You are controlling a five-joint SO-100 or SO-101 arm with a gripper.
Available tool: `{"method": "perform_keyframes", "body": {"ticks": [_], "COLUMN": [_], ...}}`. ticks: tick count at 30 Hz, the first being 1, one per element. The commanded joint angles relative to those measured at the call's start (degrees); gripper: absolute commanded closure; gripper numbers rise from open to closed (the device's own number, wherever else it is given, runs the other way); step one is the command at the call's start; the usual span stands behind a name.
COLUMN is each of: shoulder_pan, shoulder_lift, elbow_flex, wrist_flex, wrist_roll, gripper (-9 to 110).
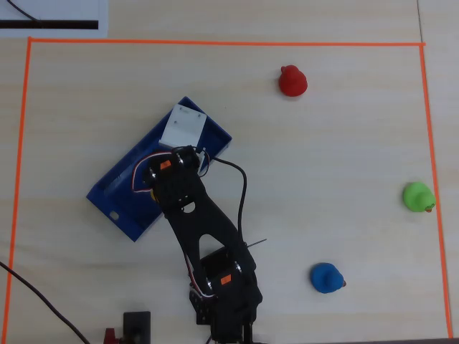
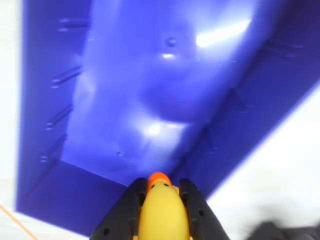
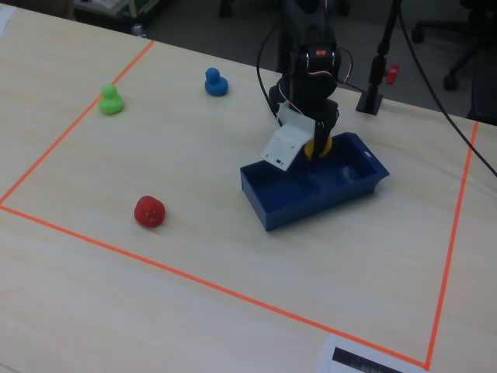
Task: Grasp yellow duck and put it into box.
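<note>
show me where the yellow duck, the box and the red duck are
yellow duck (image 2: 162,212), wrist view, on its back.
box (image 3: 311,203), fixed view, on its near wall.
red duck (image 1: 292,82), overhead view, on its body.

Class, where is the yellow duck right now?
In the wrist view, the yellow duck sits bottom centre, clamped in the gripper above the box.

Room light's bright and even, soft shadows on the worktop (image 1: 330,172). Wrist view is blurry, with white glare streaks on the box (image 2: 150,90) floor and blown-out edges.
</note>
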Motion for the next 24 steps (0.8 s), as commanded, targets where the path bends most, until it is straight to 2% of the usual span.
{"method": "perform_keyframes", "body": {"ticks": [1,4,9,16,17,19,21,24], "shoulder_pan": [-1.3,-1.5,-1.1,-0.5,-0.3,0.4,1.0,3.3], "shoulder_lift": [0.6,-0.3,-0.3,0.0,0.4,2.5,8.3,22.9], "elbow_flex": [-0.9,-1.7,-0.8,-2.2,-3.2,-4.7,-4.7,1.1], "wrist_flex": [-1.7,-1.8,-2.2,-2.4,-1.9,-0.7,0.3,1.2], "wrist_roll": [1.3,0.9,-0.4,-0.4,-0.5,-1.8,-3.0,-9.9], "gripper": [101,99,78,69,70,81,101,101]}}
